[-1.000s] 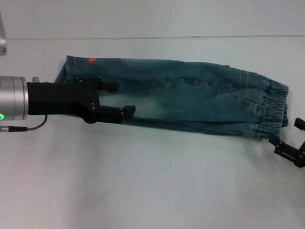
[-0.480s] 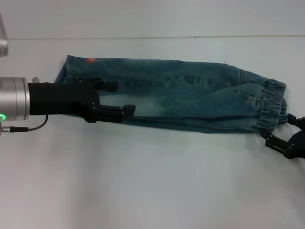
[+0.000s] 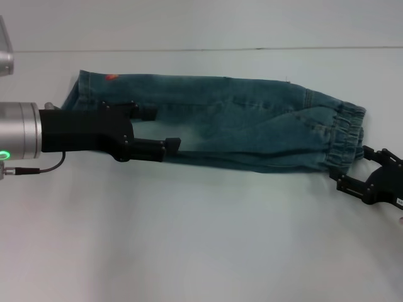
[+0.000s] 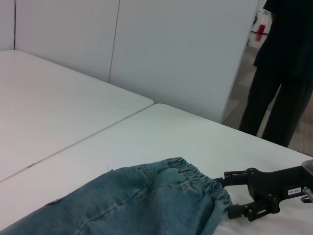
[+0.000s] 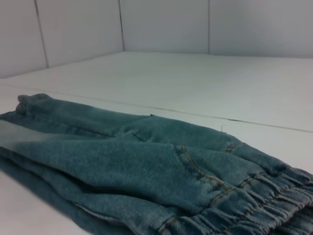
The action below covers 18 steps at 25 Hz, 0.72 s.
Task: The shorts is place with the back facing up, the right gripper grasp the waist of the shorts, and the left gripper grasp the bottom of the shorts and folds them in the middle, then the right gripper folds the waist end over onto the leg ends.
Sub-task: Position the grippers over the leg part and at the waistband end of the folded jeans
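Observation:
The shorts (image 3: pixel 239 119) lie folded lengthwise into a long strip across the white table. The leg ends (image 3: pixel 85 94), with a small orange patch (image 3: pixel 111 77), are at the left, and the ruffled waist (image 3: pixel 346 132) is at the right. My left gripper (image 3: pixel 160 129) is open, hovering over the strip near the leg ends. My right gripper (image 3: pixel 354 168) is open at the waist's near corner, one finger on each side of the band's edge. The left wrist view shows the waist (image 4: pixel 200 178) with the right gripper (image 4: pixel 231 196) straddling it. In the right wrist view the waist (image 5: pixel 254 200) is close up.
The table (image 3: pixel 201 239) runs bare toward me below the shorts. A seam (image 3: pixel 189 49) crosses it behind them. In the left wrist view a person in dark clothes (image 4: pixel 281 73) stands beyond the table's far corner.
My right gripper has moved left, in from the edge of view to the waist. The whole strip of shorts has slid a little left. The left gripper has stayed put.

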Available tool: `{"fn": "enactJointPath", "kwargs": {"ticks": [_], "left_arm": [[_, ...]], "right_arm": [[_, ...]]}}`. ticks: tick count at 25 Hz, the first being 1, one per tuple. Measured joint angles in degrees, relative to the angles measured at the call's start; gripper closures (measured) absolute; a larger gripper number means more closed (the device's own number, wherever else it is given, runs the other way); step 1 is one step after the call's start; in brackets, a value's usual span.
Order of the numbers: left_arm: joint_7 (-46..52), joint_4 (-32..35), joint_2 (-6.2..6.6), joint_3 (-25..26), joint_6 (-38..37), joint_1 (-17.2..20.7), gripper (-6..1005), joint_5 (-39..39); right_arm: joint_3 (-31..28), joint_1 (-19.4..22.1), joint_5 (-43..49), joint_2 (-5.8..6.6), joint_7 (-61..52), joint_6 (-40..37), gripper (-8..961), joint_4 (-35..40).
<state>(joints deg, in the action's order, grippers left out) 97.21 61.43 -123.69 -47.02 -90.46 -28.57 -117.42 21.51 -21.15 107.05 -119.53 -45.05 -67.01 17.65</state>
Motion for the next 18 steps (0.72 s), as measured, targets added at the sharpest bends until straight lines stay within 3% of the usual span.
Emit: {"fn": "enactJointPath", "kwargs": {"ticks": [9,18], "left_arm": [[0.2,0.0,-0.12,-0.1,-0.1,0.6,93,0.1],[0.2,-0.6,-0.25,-0.3,-0.5,0.6,93,0.4]], "right_arm": [[1.1,-0.4,0.0,-0.03,0.9,-0.5,51,1.0],[3.7,-0.7,0.0,0.03,1.6,-2.1,300,1.9]]}}
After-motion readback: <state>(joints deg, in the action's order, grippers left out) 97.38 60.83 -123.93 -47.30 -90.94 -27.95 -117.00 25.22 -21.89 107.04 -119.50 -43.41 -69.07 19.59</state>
